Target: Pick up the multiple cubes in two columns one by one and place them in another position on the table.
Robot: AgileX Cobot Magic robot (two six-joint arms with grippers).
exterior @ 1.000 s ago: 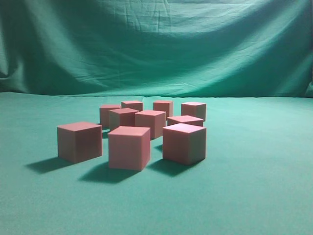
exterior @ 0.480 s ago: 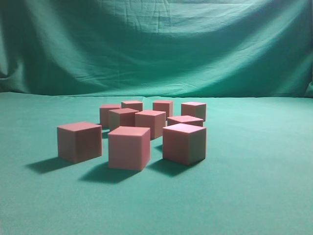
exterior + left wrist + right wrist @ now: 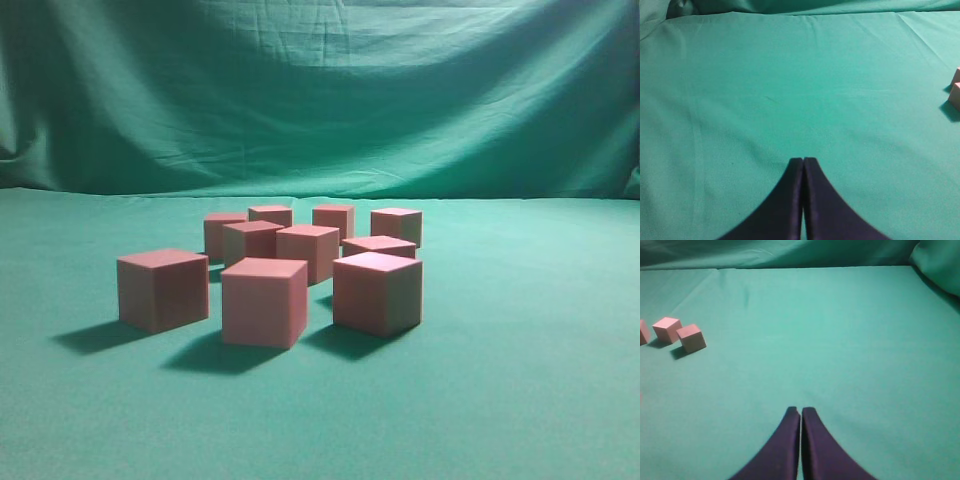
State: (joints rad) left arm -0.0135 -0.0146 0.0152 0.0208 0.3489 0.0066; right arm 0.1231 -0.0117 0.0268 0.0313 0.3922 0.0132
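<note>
Several pinkish-red cubes stand in a loose cluster on the green table (image 3: 520, 380) in the exterior view. The nearest three are a left one (image 3: 162, 289), a middle one (image 3: 264, 301) and a right one (image 3: 378, 292); more stand behind them (image 3: 308, 250). No arm shows in the exterior view. My left gripper (image 3: 803, 160) is shut and empty over bare cloth, with cube edges (image 3: 955, 95) at the far right of its view. My right gripper (image 3: 800, 410) is shut and empty over bare cloth, with cubes (image 3: 691, 337) far to its left.
The green cloth backdrop (image 3: 320, 90) hangs behind the table. Bare cloth lies around the cluster on all sides in the exterior view and fills most of both wrist views (image 3: 790, 90) (image 3: 840, 330).
</note>
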